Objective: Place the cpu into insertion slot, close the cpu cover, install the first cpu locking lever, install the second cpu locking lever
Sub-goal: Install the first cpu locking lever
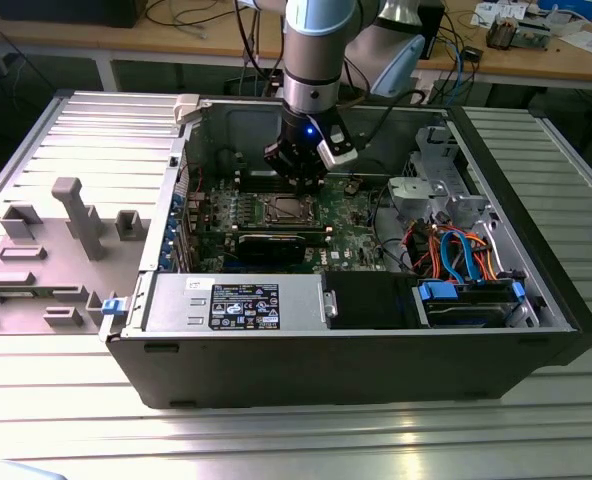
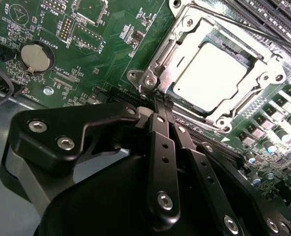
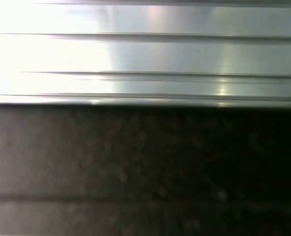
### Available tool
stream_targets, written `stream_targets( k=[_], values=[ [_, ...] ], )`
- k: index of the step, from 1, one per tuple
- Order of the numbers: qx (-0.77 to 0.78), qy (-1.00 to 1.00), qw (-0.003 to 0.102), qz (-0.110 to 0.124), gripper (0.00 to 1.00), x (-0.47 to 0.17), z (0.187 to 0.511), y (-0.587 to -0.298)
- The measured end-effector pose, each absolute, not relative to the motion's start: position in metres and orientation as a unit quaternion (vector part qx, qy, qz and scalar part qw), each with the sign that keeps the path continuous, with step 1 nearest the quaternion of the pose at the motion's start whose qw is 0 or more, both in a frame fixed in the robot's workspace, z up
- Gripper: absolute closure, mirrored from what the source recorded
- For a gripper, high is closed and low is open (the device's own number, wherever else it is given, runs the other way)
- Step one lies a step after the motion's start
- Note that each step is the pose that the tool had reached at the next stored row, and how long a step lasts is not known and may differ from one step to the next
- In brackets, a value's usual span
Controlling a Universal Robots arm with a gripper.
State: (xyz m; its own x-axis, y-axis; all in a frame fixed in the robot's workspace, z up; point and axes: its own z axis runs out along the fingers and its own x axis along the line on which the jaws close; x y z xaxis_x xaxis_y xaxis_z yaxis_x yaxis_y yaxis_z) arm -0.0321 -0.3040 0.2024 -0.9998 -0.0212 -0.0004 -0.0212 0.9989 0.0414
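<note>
The cpu [image 2: 210,73] sits in the insertion slot [image 2: 181,58] under the closed cpu cover [image 2: 251,96]; the tool [image 2: 163,102], fingertips pinched together and empty, hovers beside it (thin, springy levers probably need hooking).

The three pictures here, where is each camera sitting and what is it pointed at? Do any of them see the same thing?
Exterior view: off the arm, above and in front of the open computer case, looking down into it; the arm and gripper hang over the motherboard.
Second wrist view: on the arm, looking past the shut gripper at the cpu seated under the cpu cover.
First wrist view: on the arm, facing pale ribbed metal above a dark surface.
Shared: the exterior and second wrist views both show the gripper and socket.
</note>
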Motion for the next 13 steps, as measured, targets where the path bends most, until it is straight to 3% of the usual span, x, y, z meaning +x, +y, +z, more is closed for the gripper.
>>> stream_targets(
  k=[13],
  values=[
    [-0.011, 1.0, 0.0, 0.02, 0.89, -0.0321, 0.2081, -0.3079]
  ],
)
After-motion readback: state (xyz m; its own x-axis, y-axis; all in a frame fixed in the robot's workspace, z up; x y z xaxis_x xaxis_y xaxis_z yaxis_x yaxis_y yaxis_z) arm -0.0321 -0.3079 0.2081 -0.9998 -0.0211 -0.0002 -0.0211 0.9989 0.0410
